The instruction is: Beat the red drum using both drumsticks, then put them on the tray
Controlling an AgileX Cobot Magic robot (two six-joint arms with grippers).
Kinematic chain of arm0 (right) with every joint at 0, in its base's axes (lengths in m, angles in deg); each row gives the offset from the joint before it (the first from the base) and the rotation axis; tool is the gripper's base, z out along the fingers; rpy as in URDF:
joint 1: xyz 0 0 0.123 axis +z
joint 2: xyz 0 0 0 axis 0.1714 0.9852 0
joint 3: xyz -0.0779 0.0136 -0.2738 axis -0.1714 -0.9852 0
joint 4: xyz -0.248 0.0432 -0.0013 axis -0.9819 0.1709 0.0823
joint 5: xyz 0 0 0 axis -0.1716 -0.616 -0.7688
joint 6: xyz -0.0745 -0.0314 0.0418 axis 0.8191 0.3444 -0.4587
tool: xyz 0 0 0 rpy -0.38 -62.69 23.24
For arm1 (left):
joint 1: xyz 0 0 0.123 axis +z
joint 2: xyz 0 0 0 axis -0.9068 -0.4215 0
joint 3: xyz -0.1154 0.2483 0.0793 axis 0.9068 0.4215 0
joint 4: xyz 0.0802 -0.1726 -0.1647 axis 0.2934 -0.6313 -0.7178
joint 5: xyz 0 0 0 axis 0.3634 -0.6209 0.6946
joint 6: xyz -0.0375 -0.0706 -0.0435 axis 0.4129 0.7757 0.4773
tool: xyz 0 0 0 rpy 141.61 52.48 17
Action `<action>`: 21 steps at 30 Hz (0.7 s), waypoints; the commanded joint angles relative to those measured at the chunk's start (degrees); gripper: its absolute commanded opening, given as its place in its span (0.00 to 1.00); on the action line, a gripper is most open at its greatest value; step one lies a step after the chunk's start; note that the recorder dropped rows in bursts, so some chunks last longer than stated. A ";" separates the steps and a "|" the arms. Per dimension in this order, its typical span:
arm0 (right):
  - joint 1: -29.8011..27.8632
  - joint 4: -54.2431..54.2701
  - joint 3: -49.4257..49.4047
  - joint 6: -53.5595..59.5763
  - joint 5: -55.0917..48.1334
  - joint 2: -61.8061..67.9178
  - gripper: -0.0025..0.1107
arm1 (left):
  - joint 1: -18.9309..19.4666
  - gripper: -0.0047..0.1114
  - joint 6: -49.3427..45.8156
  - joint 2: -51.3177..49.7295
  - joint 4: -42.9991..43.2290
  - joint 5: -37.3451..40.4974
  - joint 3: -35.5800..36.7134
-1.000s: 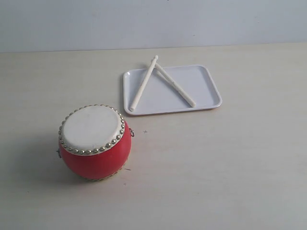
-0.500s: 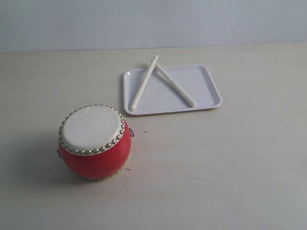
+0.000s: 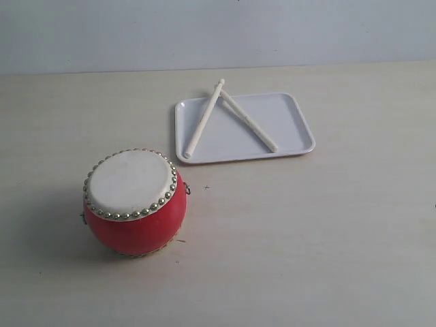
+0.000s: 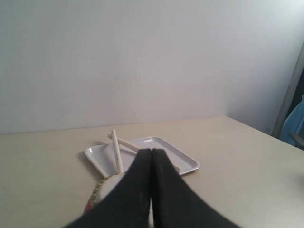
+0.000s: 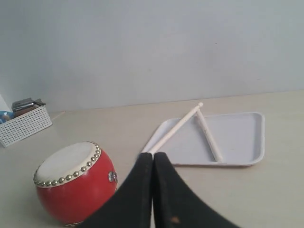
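The left fingers (image 4: 137, 190) and right fingers (image 5: 140, 190) are each pressed together, empty. Both drumsticks (image 3: 201, 122) lie crossed on the tray (image 3: 293, 116), apart from the drum (image 3: 136, 204) on the surface (image 3: 306, 238). Likely light, stiff, smooth and prone to roll; grip each mid-shaft, clear of the crossing.

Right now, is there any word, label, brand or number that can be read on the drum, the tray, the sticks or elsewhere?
No text can be read.
The red drum, the tray and the drumsticks carry none.
The things in the white basket are too blurred to tell.
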 commanded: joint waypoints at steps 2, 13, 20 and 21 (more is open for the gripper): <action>0.02 0.09 -0.23 1.58 -0.08 -0.34 0.02 | 0.05 0.04 0.31 0.38 0.34 -1.88 0.19; 0.02 0.20 -0.23 -1.55 -6.65 -0.34 0.02 | 0.05 0.04 0.31 0.38 0.45 -4.66 0.19; 0.02 2.69 -0.23 -1.53 -6.78 -0.34 0.02 | 0.05 0.04 0.07 0.38 0.70 -4.86 0.19; 0.02 2.69 -0.23 -1.53 -6.78 -0.34 0.02 | 0.05 0.04 0.07 0.38 0.70 -4.86 0.19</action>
